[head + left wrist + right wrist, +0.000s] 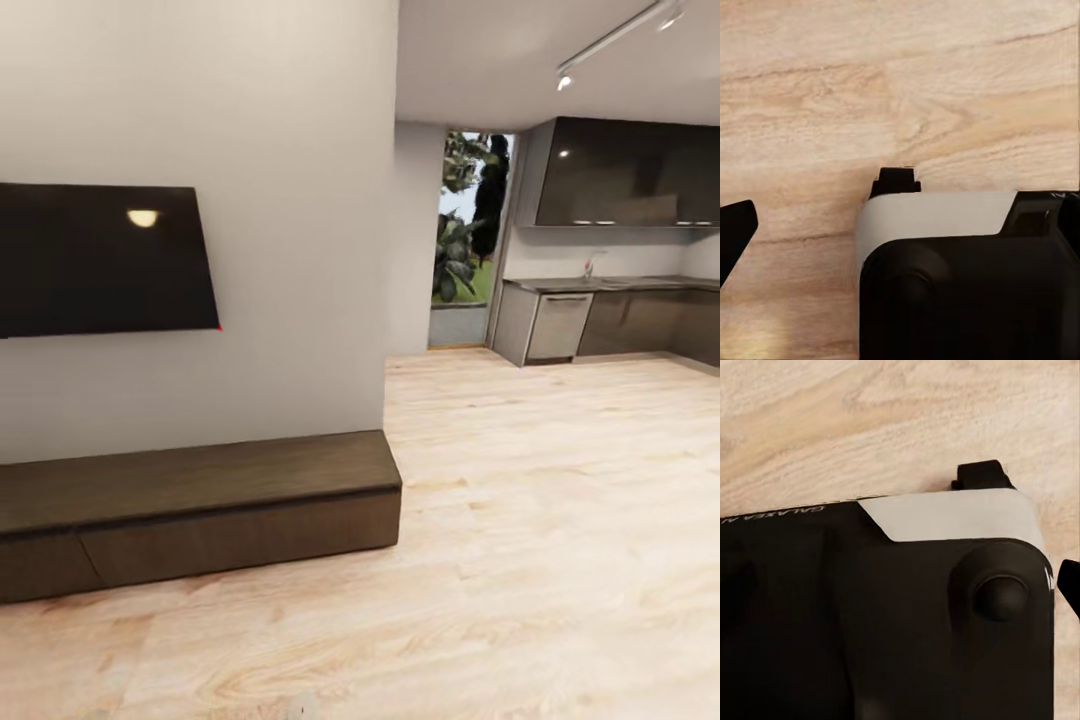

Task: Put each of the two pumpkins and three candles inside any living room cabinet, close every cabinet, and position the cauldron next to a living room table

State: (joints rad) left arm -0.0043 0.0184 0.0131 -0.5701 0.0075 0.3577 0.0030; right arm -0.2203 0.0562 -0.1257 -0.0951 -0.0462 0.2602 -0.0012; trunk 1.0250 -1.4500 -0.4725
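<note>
The cabinet is a long, low, dark brown unit against the white wall at the left of the head view. Its drawer fronts look shut and its top is bare. The pumpkins, candles, cauldron and table are out of view. In the left wrist view, one dark fingertip of my left gripper shows over the wood floor. The right wrist view catches one dark fingertip of my right gripper at the frame's edge. Nothing is seen held in either gripper.
A black TV hangs above the cabinet. Light wood floor stretches right toward grey kitchen units and a doorway with plants. My own black and white body sits close under both wrists.
</note>
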